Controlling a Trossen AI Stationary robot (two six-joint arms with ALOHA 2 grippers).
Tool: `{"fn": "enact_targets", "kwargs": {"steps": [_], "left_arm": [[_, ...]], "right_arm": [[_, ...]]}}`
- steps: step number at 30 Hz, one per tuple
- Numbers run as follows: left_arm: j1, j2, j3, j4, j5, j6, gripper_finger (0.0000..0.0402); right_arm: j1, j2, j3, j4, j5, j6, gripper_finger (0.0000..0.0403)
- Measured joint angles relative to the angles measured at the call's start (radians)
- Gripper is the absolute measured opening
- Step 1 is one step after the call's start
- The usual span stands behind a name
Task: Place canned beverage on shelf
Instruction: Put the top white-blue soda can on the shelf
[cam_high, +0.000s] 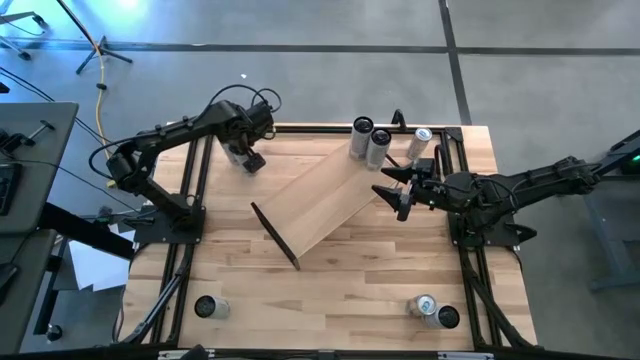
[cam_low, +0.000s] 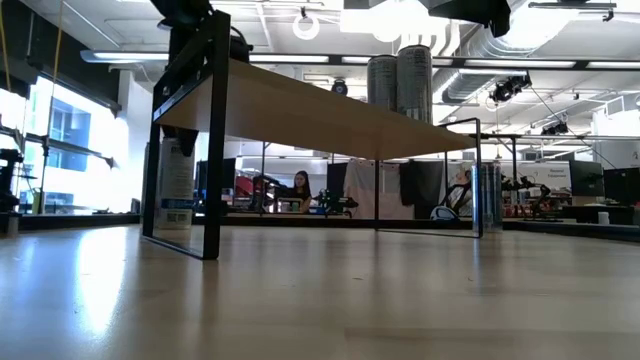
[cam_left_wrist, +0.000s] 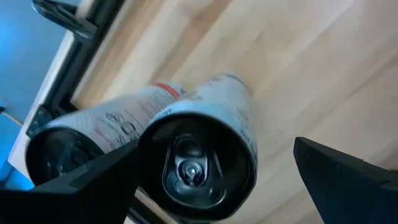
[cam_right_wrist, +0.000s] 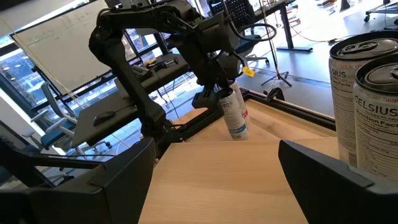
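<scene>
The left tool (cam_high: 243, 155) hangs spread wide around a can (cam_left_wrist: 208, 155) standing on the desk (cam_high: 340, 280), a second can (cam_left_wrist: 106, 134) beside it. The shelf (cam_high: 325, 195) lies between both tools, two cans (cam_high: 370, 140) on its far end. The right tool (cam_high: 392, 188) hovers open, empty, at that end.

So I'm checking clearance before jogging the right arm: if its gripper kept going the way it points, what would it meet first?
Probably nothing soon. The open right gripper points along the bare shelf; the two cans stand off to one side. Far ahead is the can at the left gripper, though depth is unclear.
</scene>
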Motion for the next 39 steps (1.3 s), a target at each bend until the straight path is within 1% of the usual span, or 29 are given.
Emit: {"fn": "enact_targets", "kwargs": {"steps": [3,10,16,27,31,39], "left_arm": [[0.0,0.0,0.0,0.001,0.011,-0.003,0.0373],[-0.009,0.0,0.0,-0.008,0.091,-0.027,0.0361],[-0.023,0.0,0.0,0.0,0.108,-0.027,0.036],[-0.029,0.0,0.0,-0.001,0.107,-0.053,0.0356],[-0.028,0.0,0.0,-0.001,0.105,-0.061,0.0326],[-0.029,-0.001,0.002,0.001,0.102,-0.085,0.0217]], "right_arm": [[0.0,0.0,0.0,0.0,0.0,0.0,0.0328],[0.0,0.0,0.0,0.0,0.0,0.0,0.0328],[0.0,0.0,0.0,0.0,0.0,0.0,0.0328],[0.0,0.0,0.0,0.0,0.0,0.0,0.0328],[0.0,0.0,0.0,0.0,0.0,0.0,0.0328],[0.0,0.0,0.0,0.0,0.0,0.0,0.0328]]}}
